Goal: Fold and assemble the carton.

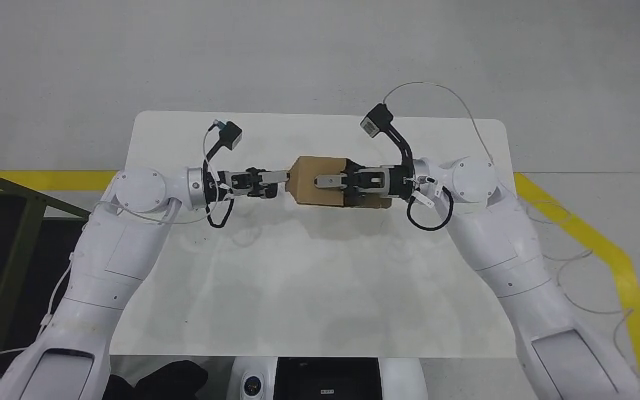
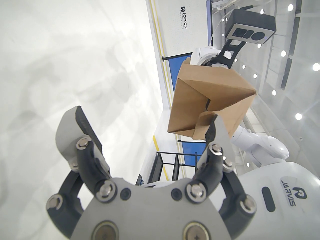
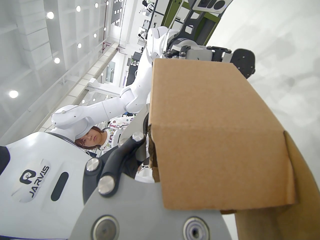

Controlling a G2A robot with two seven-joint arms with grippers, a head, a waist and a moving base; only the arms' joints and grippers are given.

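The left gripper (image 1: 268, 181) is standing with its jaws spread wide at the carton's left end. In the left wrist view, one fingertip (image 2: 215, 128) is touching a small loose flap (image 2: 203, 124) on the brown carton (image 1: 312, 178). The carton is hanging clear above the middle of the white table (image 1: 300, 300), between the two arms, with its end flaps partly folded in. The right gripper (image 1: 340, 183) is clamping the carton by a side wall from the right end, one finger lying along the outside panel.

The step in hand is looking like tucking that end flap shut. To do it well, the left fingertip should be pressing flat on the flap near its crease and driving straight into the box. Meanwhile the right gripper should be holding the carton square and firm. Pushing off-centre is risking a twisted box or a buckled flap.

Counting: one carton, one loose flap under the fingertip, two grippers, one table.
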